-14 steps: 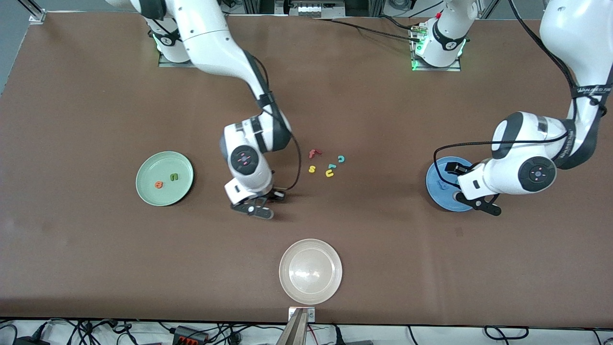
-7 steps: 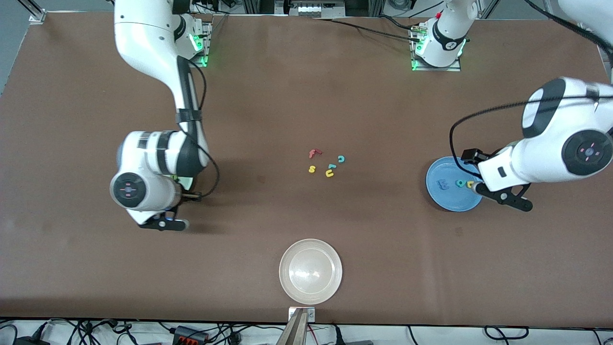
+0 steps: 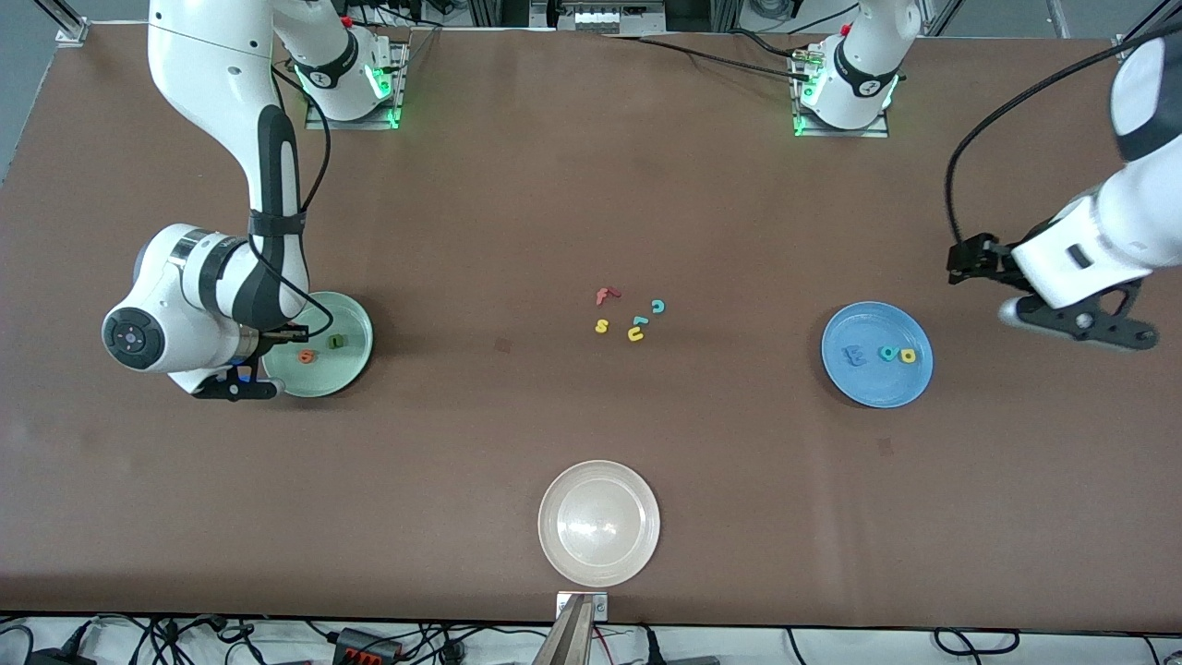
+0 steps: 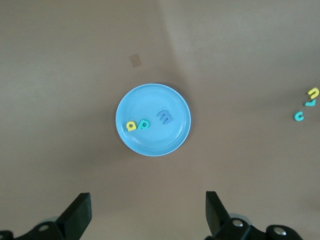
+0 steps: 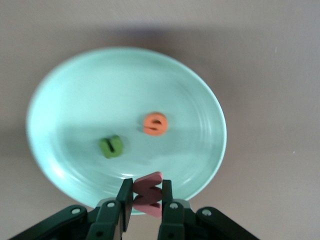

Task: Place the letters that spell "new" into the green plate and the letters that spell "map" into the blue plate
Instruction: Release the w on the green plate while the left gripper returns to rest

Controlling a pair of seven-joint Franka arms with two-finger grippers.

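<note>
"At the left of the front frame, where was your right gripper [image 5: 146,199]?"

"Over the edge of the green plate [image 3: 355,356], clamped on the salmon w [image 5: 149,193] by its edges. The olive n [image 3: 336,342] and orange e [image 3: 305,355] lay in that plate already, apart from each other."

"How did the w feel likely to handle?"

"Light, soft foam, I judged; it could cling to a pad on release or bounce out of so shallow a dish."

"And the other side?"

"My left gripper [image 3: 1076,320] waited at the right edge, jaws spread and empty. The blue plate [image 3: 850,383] held the blue m [image 3: 856,355], teal p [image 3: 888,353] and yellow a [image 3: 908,356]."

"Anything in the way?"

"No. The leftover letters [image 3: 631,317] sat mid-frame, the cream plate [image 3: 554,545] low at centre, both well apart from my drop."
</note>
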